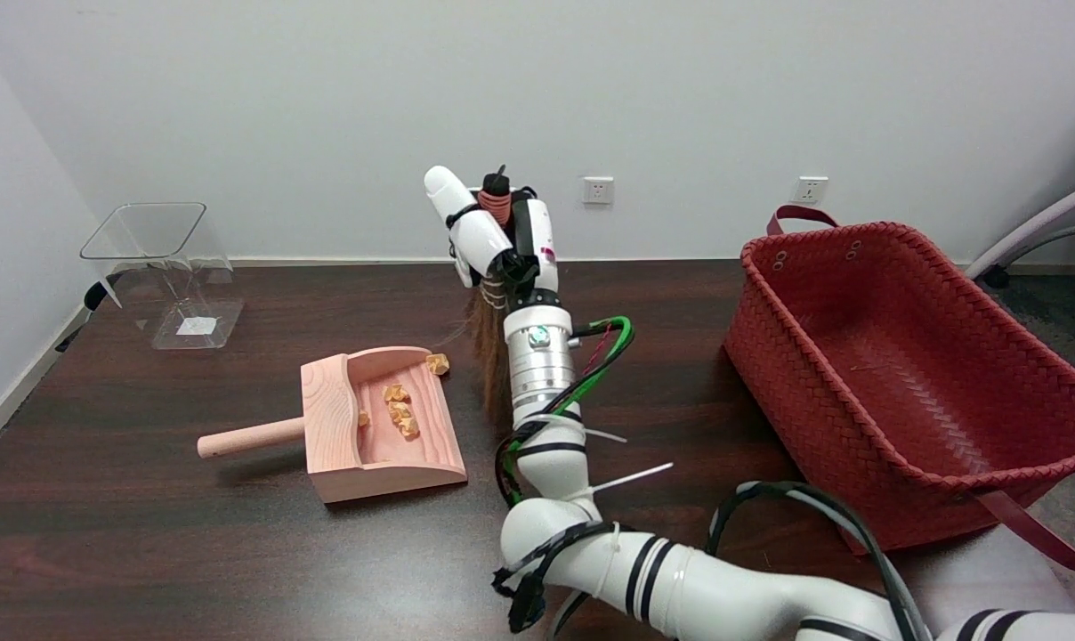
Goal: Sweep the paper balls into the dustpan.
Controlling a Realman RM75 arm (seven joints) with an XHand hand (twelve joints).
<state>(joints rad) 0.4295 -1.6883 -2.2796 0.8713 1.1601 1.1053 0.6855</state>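
- Head view: your right hand (pixel 493 233) is raised above the table (pixel 146 534), and its fingers are clenched around the top of a small broom (pixel 489 356). The brown bristles hang down just right of the dustpan (pixel 382 427).
- Most paper balls (pixel 400 411) already lie inside the dustpan, on its sloped floor. One ball (pixel 437 362) sits at the far right corner of the mouth, on or just beside the edge; I cannot tell which.
- So I judge that you are near the end of the sweeping step, with only this last ball left.
- The next move asks you to lower the bristles to the right of that ball and make a short stroke to the left. Make it gentle, because the ball looks light and can jump over the side wall.
- The dustpan is pale wood with visible grain, a box shape with a round handle pointing left. The balls are small, orange and crumpled.
- The bristles look soft and thin. The table is dark, smooth wood.
- A red woven basket (pixel 902 374) stands at the right, and a clear plastic bin (pixel 159 267) at the far left.
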